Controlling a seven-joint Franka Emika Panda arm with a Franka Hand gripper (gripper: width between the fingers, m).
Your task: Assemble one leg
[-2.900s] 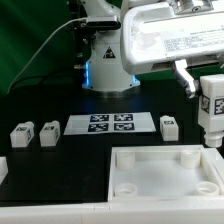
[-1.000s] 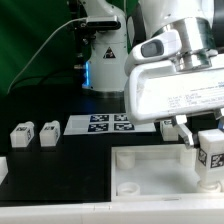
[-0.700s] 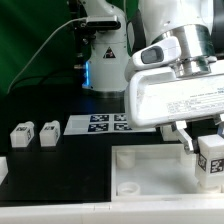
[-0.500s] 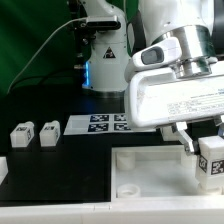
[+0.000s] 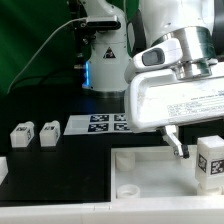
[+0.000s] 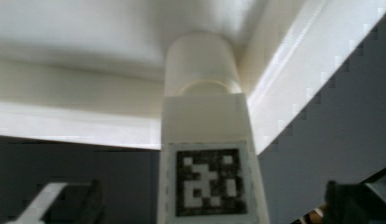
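The leg [image 5: 210, 160] is a small white post with a black-and-white tag. It stands upright in the corner of the large white tray-like part [image 5: 140, 178] at the exterior view's right. My gripper [image 5: 206, 148] hangs over it, open. One finger [image 5: 176, 143] stands clear of the leg on its left side; the other is out of frame. In the wrist view the leg [image 6: 208, 150] rises between the two dark fingers [image 6: 55, 202] with a gap on each side, and my gripper [image 6: 208, 206] touches nothing. The leg's foot sits in the tray's corner hole [image 6: 202, 62].
Two more tagged legs [image 5: 22, 133] [image 5: 48, 133] lie on the black table at the exterior view's left, and a white part [image 5: 3, 168] shows at the left edge. The marker board [image 5: 105, 124] lies behind the tray. The robot base [image 5: 100, 60] stands at the back.
The gripper brought the leg down from above the table onto the tray's corner. Since half a second ago the jaws have opened; the visible finger moved away from the leg, which stays standing.
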